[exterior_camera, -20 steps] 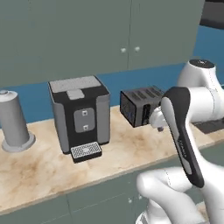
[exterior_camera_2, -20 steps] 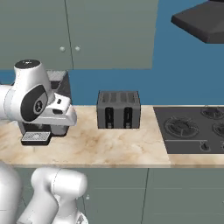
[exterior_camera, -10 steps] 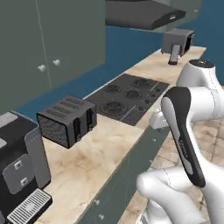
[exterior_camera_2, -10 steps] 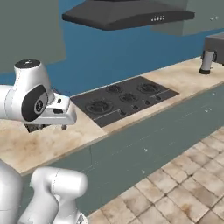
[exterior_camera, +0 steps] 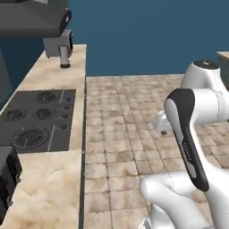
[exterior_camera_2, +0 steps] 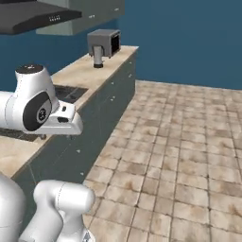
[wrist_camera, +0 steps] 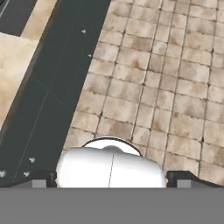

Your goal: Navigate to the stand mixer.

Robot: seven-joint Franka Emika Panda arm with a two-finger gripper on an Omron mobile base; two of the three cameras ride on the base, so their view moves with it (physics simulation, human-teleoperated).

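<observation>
The stand mixer [exterior_camera: 61, 47] stands at the far end of the beige counter [exterior_camera: 44, 179], past the cooktop; it shows a boxy grey head over a darker column and bowl. From the right base it is the stand mixer [exterior_camera_2: 103, 45] at the upper middle, near the counter's corner. My gripper [wrist_camera: 112, 178] hangs over the tiled floor beside the counter front, far from the mixer. Its dark fingertips [wrist_camera: 44, 176] stand wide apart with nothing between them. The white hand [exterior_camera_2: 64, 124] is held close to the arm.
A black cooktop [exterior_camera: 36, 120] lies in the counter under a dark range hood [exterior_camera: 31, 19]. A dark toaster edge [exterior_camera: 7, 180] sits at the near left. Dark cabinet fronts [exterior_camera_2: 90, 137] run along the counter. Brown tiled floor [exterior_camera_2: 179, 151] spreads to the right.
The whole picture has swung right as the base moved: coffee machine and toaster slid off left, cooktop passed, and the mixer and floor came into view. The arm keeps its pose.
</observation>
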